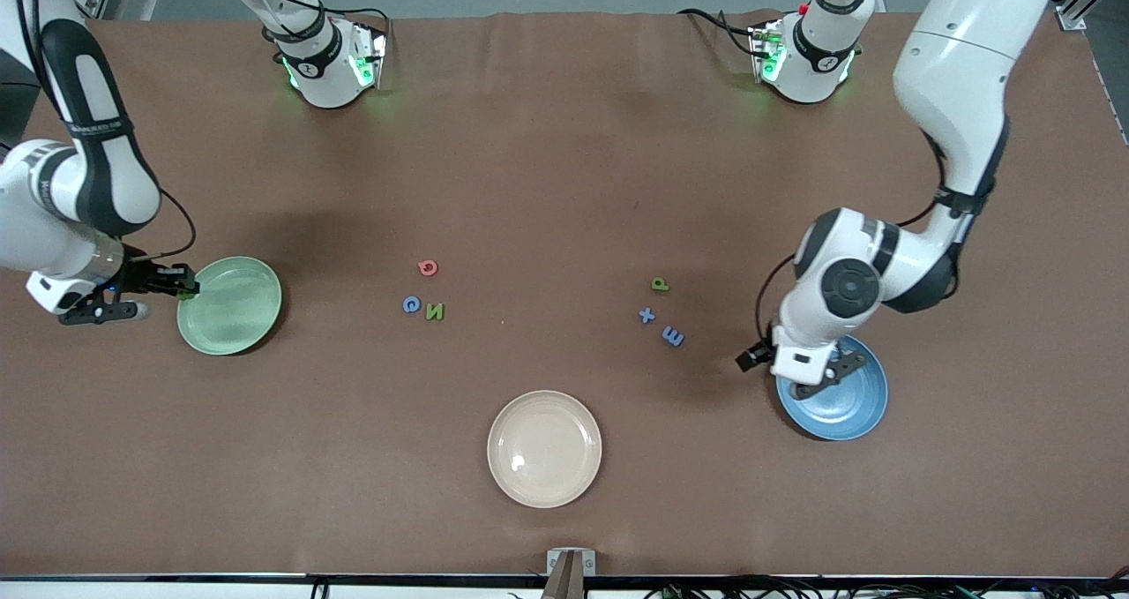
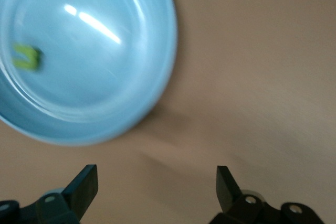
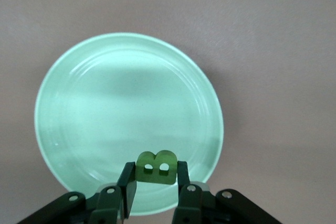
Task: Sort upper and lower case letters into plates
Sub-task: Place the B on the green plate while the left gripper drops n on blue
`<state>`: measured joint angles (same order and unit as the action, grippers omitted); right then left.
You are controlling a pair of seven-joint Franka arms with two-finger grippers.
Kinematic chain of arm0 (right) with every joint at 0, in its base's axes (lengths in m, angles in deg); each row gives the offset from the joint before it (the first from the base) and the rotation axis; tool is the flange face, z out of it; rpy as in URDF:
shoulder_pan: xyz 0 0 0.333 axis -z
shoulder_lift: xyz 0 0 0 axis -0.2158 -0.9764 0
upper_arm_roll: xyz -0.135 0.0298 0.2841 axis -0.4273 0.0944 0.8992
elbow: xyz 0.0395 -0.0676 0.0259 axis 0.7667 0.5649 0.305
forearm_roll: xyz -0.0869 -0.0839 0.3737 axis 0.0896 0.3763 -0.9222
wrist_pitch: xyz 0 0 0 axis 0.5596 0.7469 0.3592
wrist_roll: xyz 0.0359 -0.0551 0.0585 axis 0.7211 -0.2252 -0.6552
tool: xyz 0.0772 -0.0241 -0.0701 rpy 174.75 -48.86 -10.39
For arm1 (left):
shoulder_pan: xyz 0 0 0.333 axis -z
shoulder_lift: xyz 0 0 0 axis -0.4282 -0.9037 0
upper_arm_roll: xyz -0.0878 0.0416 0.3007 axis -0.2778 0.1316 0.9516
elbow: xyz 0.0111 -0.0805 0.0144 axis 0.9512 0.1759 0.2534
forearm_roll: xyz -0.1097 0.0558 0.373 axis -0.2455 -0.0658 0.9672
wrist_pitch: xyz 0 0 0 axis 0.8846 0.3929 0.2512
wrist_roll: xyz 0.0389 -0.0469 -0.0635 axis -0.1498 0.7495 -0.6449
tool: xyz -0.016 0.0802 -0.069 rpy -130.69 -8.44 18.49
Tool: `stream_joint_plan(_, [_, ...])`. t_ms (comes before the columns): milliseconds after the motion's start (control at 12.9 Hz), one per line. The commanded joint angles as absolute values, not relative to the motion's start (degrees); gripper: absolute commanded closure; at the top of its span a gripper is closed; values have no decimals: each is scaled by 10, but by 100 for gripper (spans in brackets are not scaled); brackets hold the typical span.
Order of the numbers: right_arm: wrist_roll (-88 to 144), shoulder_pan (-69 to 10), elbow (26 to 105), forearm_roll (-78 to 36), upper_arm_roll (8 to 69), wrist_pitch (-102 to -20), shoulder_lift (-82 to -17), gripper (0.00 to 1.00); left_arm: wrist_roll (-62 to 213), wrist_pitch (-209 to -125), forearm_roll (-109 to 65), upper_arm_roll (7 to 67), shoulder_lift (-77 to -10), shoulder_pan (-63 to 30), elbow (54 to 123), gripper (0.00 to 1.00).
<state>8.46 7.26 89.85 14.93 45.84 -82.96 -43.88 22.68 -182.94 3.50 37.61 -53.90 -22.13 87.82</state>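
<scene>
My right gripper [image 1: 183, 288] is shut on a green letter B [image 3: 156, 167] and holds it over the rim of the mint green plate [image 1: 231, 308], which looks empty in the right wrist view [image 3: 126, 103]. My left gripper [image 1: 825, 377] is open and empty beside the blue plate [image 1: 848, 407]. In the left wrist view its fingers [image 2: 86, 184] hang over bare table beside that plate [image 2: 100, 82], which holds a small green letter [image 2: 26, 56]. Loose letters lie mid-table: red Q [image 1: 428, 268], blue C [image 1: 411, 304], green N [image 1: 434, 311], green p [image 1: 659, 283], blue x [image 1: 646, 315], blue m [image 1: 673, 337].
A cream-beige plate [image 1: 544, 448] sits empty on the brown table, nearer the front camera than the letters. The two arm bases stand along the table's back edge.
</scene>
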Motion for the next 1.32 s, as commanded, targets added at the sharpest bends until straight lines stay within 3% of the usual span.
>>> stream_joint_plan(0, [72, 80, 945, 141, 470, -907, -452, 80, 145, -1828, 39, 379, -585, -175, 820, 4])
stream_joint_plan(542, [69, 76, 973, 141, 470, -965, -486, 74, 19, -1861, 39, 379, -623, -124, 813, 17])
stream_joint_plan(619, [70, 74, 973, 141, 470, -961, -486, 68, 9, -1861, 39, 379, -627, -119, 813, 19])
stream_joint_plan(696, [74, 66, 972, 141, 470, -952, -485, 26, 1, -1861, 39, 379, -630, -118, 814, 24])
stream_joint_plan(774, [78, 58, 966, 141, 470, -932, -476, 1, -8, -1861, 39, 379, -631, -117, 815, 32])
stream_joint_plan(928, [100, 38, 930, 141, 472, -818, -425, 0, -17, -1861, 39, 379, -631, -111, 817, 49])
stream_joint_plan(1083, [178, -5, 857, 141, 472, -662, -386, 0, -23, -1860, 39, 379, -630, -110, 817, 74])
stream_joint_plan(1160, [211, -36, 823, 141, 472, -608, -378, 0, -22, -1859, 39, 379, -626, -111, 816, 88])
stream_joint_plan(1238, [250, -64, 806, 141, 472, -580, -374, 0, -17, -1858, 39, 379, -624, -114, 816, 95])
